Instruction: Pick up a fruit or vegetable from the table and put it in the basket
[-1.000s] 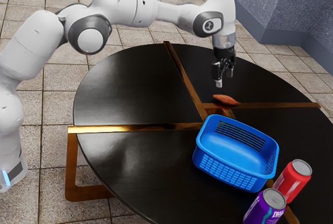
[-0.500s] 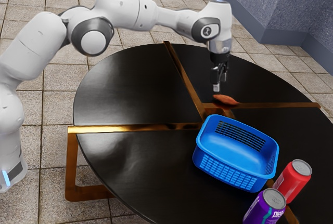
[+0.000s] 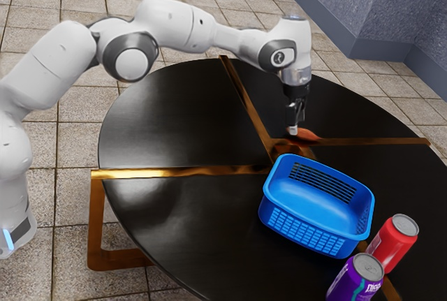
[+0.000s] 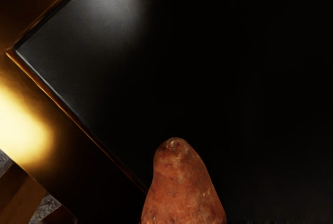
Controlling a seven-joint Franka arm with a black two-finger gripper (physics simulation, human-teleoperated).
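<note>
The gripper [image 3: 296, 128] is low over the table, right at the orange-brown sweet potato [image 3: 307, 135], and hides part of its end on the exterior view's left. Whether it is open or shut on the sweet potato cannot be told. In the wrist view the sweet potato [image 4: 183, 187] lies under the hand, its blunt, rounded end showing. The blue basket [image 3: 266, 207] stands upright on the table, nearer the exterior camera than the sweet potato, apart from it, with a bare bottom.
Beside the basket, toward the exterior view's lower right, stand a red can [image 3: 392, 242] and a purple can [image 3: 355, 280]. The round black table [image 3: 174, 119] is crossed by wood-and-brass strips [image 3: 377, 141].
My hand has turned and come down from above the table to the sweet potato. The sweet potato, basket and cans show no visible movement.
</note>
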